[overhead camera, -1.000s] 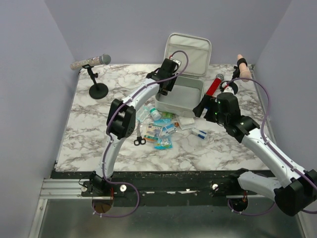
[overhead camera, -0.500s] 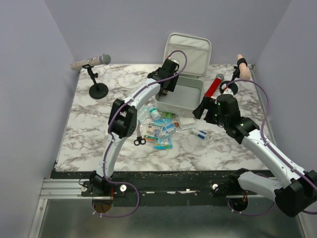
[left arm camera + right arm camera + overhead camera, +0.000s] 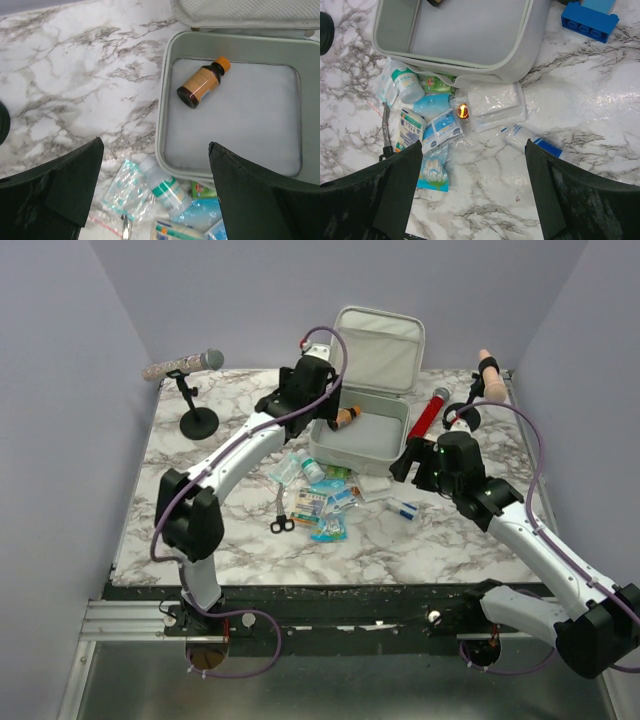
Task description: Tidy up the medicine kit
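The medicine kit (image 3: 356, 454) lies open at the back middle, its lid (image 3: 384, 350) standing up. A brown bottle with an orange cap (image 3: 202, 84) lies alone on the kit's floor (image 3: 235, 125), free of any finger. My left gripper (image 3: 155, 147) hangs open above the kit's left rim, empty. My right gripper (image 3: 475, 145) is open and empty over bare marble, at the right end of the loose supplies. Among them are a white bottle with a green label (image 3: 407, 82), a clear gauze packet (image 3: 495, 105), a white-and-blue tube (image 3: 532, 142), blue packets (image 3: 442, 131) and scissors (image 3: 281, 517).
A microphone on a black stand (image 3: 190, 390) is at the back left. A red cylinder (image 3: 432, 412) lies right of the kit, beside a blue brick (image 3: 590, 20). A peach-coloured post (image 3: 487, 375) stands at the back right corner.
My left gripper has opened and drawn up and to the left out of the kit, leaving the brown bottle inside. Its elbow has swung left. The right arm has hardly moved.
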### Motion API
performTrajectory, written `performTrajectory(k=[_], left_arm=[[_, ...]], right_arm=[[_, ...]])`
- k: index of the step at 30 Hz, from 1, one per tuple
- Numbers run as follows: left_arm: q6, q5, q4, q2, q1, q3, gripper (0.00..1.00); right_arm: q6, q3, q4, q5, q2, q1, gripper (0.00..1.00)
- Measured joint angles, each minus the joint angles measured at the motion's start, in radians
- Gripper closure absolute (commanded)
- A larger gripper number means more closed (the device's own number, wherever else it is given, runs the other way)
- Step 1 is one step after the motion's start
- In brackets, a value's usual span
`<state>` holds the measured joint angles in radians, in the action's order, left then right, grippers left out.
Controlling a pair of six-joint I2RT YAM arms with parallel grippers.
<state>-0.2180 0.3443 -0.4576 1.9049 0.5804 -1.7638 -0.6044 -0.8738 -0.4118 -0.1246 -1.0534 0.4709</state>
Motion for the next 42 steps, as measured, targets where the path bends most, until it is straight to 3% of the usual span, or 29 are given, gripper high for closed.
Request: performTrajectory(k=[4,7,14,22,32,42], left_arm=[[-0.13,0.039,0.036,-0.209,0.003,0.197,0.02],[-0.235,0.036,0.11,-0.33,-0.001,0.409,0.08],[-0.495,-0.045,0.195,-0.346,-0.028,0.764,0.09],[-0.645,-0.073,0.312,-0.286,-0.029,0.742,0.09],[-0.692,-0.093,0.354,-0.136,-0.029,0.703,0.14],[-0.662,-0.093,0.348,-0.052,-0.03,0.633,0.34]], right_arm=[[0.003,0.011,0.0,0.0,0.0,0.0,0.09],[0.005,0.018,0.0,0.0,0.001,0.0,0.09],[0.011,0.041,0.002,0.0,0.019,0.0,0.09],[0.011,0.06,0.002,-0.001,0.027,0.0,0.09],[0.017,0.061,0.003,-0.001,0.027,0.0,0.08],[0.019,0.061,0.003,-0.001,0.012,0.0,0.08]])
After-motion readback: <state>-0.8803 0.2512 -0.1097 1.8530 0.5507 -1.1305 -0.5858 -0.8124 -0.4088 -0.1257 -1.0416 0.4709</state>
